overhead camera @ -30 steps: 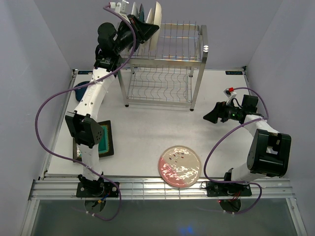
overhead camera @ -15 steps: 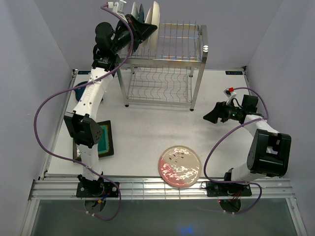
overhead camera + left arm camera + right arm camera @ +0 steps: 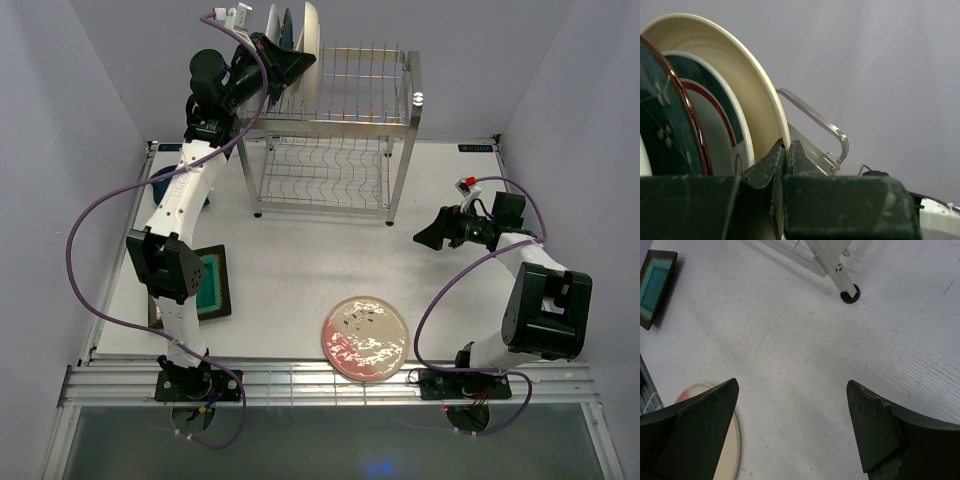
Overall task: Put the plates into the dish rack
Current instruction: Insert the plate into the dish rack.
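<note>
Atop dish rack [image 3: 340,119], gripped cream plate [image 3: 313,27]

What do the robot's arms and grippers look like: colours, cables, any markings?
The left arm and right arm have white shells with black joint housings. A purple cable loops along each. The left gripper and right gripper are dark, with wedge-shaped fingers scuffed at the edges. A small red tag sits by the right wrist.
</note>
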Controlling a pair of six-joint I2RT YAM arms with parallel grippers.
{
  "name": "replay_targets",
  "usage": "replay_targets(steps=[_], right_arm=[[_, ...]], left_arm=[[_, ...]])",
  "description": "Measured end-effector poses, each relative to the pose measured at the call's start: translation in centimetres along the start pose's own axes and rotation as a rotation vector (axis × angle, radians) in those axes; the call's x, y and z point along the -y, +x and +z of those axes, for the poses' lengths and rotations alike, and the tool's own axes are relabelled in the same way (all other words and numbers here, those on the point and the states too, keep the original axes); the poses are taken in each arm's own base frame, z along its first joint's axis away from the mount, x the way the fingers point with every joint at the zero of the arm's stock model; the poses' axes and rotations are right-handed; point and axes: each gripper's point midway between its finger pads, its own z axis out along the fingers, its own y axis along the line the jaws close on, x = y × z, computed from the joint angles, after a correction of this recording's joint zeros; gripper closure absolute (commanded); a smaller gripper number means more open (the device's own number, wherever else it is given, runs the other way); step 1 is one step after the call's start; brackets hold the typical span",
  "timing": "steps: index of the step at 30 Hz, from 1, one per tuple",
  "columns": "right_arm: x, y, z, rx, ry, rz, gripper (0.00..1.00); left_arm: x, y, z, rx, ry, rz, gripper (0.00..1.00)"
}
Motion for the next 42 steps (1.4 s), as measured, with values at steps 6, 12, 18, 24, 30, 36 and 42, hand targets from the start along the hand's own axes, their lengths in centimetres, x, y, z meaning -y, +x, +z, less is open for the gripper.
replay_targets(steps=[6,12,18,24,30,36,42], right_arm=[[0.0,0.0,0.0,0.001,-0.001,0.002,0.06],[0.1,0.1,0.0,-0.004,-0.002,0.011,0.06],[0.2,0.2,0.1,-0.007,-0.003,0.015,0.06],[0.1,0.4,0.1,-0.012,-0.004,0.023,0.06],[0.1,0.5,0.0,-0.014,-0.004,0.026,0.06],[0.1,0.4,0.0,-0.014,-0.005,0.026,0.06],[0.0,0.4,0.0,-0.013,-0.005,0.025,0.06]], left_arm=[[0.1,-0.1,0.2,-0.003,0.013,0.001,1.00],[0.4,-0.1,0.7,-0.020,0.044,-0.019,1.00],[0.6,0.1,0.8,-0.016,0.055,-0.067,1.00],[0.4,0.4,1.1,-0.012,0.032,-0.084,1.00],[0.3,0.6,1.2,-0.014,0.018,-0.072,1.00],[0.0,0.9,1.3,-0.020,-0.001,-0.061,0.90],[-0.8,1.1,1.3,-0.019,-0.034,-0.047,0.76]])
